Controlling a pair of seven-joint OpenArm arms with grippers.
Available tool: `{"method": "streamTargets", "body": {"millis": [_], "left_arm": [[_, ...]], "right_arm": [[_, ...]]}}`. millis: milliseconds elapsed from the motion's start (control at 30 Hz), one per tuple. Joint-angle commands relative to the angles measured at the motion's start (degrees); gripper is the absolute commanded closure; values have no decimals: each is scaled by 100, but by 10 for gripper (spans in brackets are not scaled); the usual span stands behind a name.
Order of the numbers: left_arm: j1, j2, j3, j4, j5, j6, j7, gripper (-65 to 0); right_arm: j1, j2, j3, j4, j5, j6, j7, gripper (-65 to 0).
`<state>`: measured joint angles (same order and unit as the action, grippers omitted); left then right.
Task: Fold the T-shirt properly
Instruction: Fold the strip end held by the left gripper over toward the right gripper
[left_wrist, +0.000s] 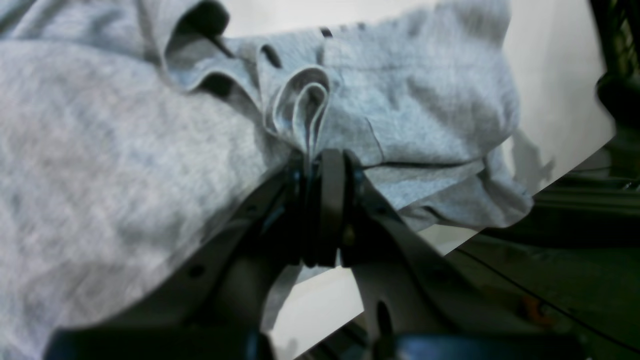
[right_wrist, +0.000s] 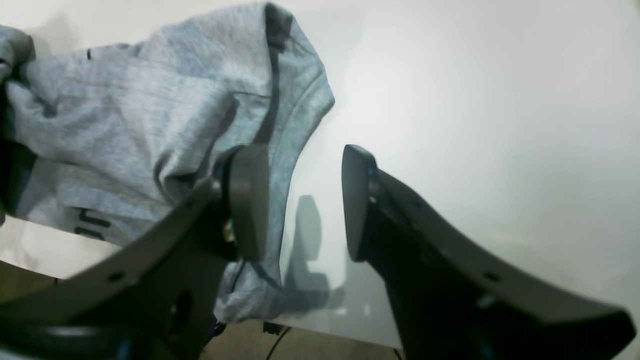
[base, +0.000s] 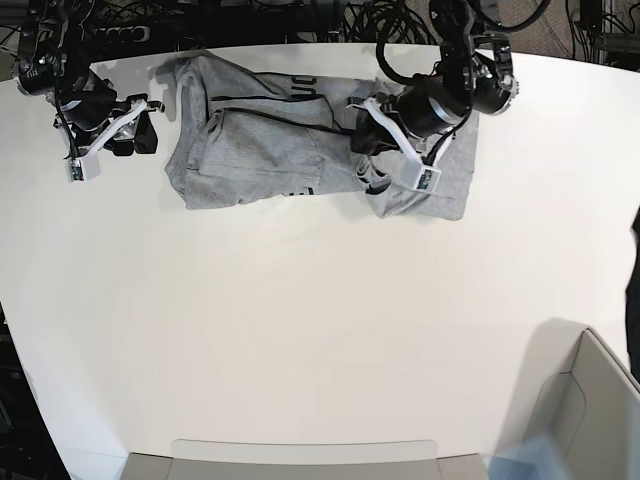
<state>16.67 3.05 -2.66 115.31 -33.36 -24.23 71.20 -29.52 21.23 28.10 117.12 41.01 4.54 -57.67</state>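
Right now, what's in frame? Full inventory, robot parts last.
T-shirt: one, heather light grey with black lettering, crumpled at the far side of the table.
Table: one, white, fills most of the base view.
Bin: one, pale grey, at the table's near corner on the base view's right.
Cables: a black tangle, count unclear, behind the far table edge.
Left end effector: one, dark, shut on a fold of the T-shirt.
Right end effector: one, dark, open, beside the shirt's edge, holding nothing.

The T-shirt (base: 270, 150) — heather grey, black lettering peeking out — lies rumpled and half-bunched at the table's far edge, right side gathered up.
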Motion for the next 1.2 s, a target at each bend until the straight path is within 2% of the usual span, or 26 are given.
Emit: {"method": "streamTargets", "body": {"millis": [0,100,200,233,333,500,567,667,733,833,900,967,1033,1167], "left_arm": [[-27,34,85,87,-9,-17,-144,0],[-27,34,252,78,273,-17,-223,0],[-27,34,367,78,290,-17,-214,0],[-27,34,367,87,264,-8,-206,-13],[166,34,367,113,229,-8,-197,-107],[228,-10,305,122,-501,-17,-232,-111],[210,-186,296,122,-844,-34,-241,-109],[202,-239,226,122,-1037,-61,-258,-108],[193,-248,85,96,-1178,-307,-258,-108],[87,-239,-398,87,-1494,-869,-258,-108],[78,-230,-776,78,-1670,-1063,-258,-108],[87,-239,-1154,43,-1697,-1054,-258,-108],[87,-265,-1479,-27,-1679,-1063,-241,-108],[87,-371,-1770,-203,-1688,-1063,-179,-108]], "right_arm": [[11,61,25,81,61,26,83,-244],[11,52,25,81,61,26,83,-244],[11,52,25,81,61,26,83,-244],[11,52,25,81,61,26,83,-244],[20,52,34,81,61,26,83,-244],[46,-35,34,81,61,17,110,-245],[99,-123,61,81,61,26,119,-245],[169,-150,52,81,61,26,119,-245],[178,-150,43,81,61,26,119,-245],[275,-203,69,81,70,26,127,-245],[301,-273,87,81,70,26,127,-245],[310,-343,157,90,105,26,127,-247],[354,-449,272,55,492,26,127,-248],[345,-440,491,-376,1881,26,92,-258]]}}
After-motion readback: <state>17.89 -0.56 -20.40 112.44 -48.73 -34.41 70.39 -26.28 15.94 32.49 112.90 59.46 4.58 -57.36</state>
